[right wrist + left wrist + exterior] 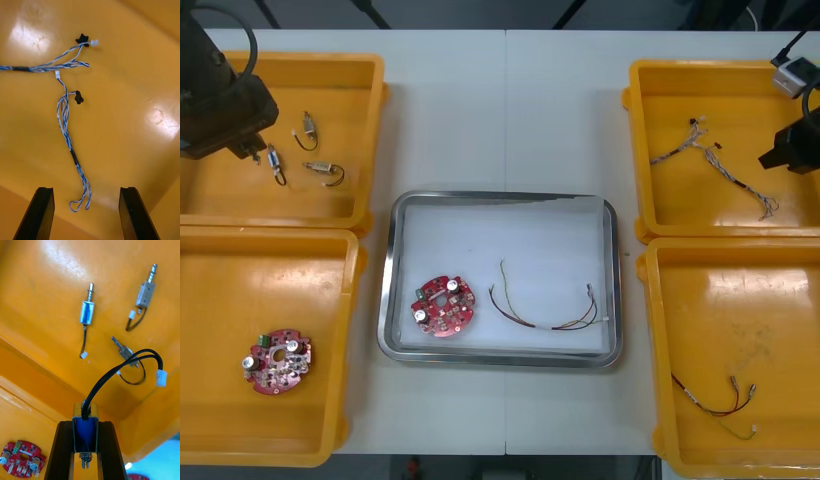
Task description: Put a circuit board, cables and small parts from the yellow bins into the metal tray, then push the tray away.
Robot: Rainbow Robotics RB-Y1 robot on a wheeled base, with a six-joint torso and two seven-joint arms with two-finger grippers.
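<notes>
Over the far left yellow bin (365, 130), my left gripper (85, 425) (250, 148) is shut on a small metal part (85, 435) with a blue body. Its black cable loops up to a white plug. It hangs above the bin floor, where other small metal parts (87, 312) (325, 172) lie. Over the far right bin (650, 150), my right gripper (86, 189) (785, 155) is open. The looped end of a twisted blue and white cable (65, 112) (720, 160) lies on the bin floor below it. The metal tray (405, 345) holds a red circuit board (443, 305) and a red and yellow cable (545, 312).
A second red circuit board (275, 362) (20, 464) lies in the near left bin (345, 350). The near right bin (660, 350) holds another red and yellow cable (715, 400). Bare table lies beyond the tray's far rim.
</notes>
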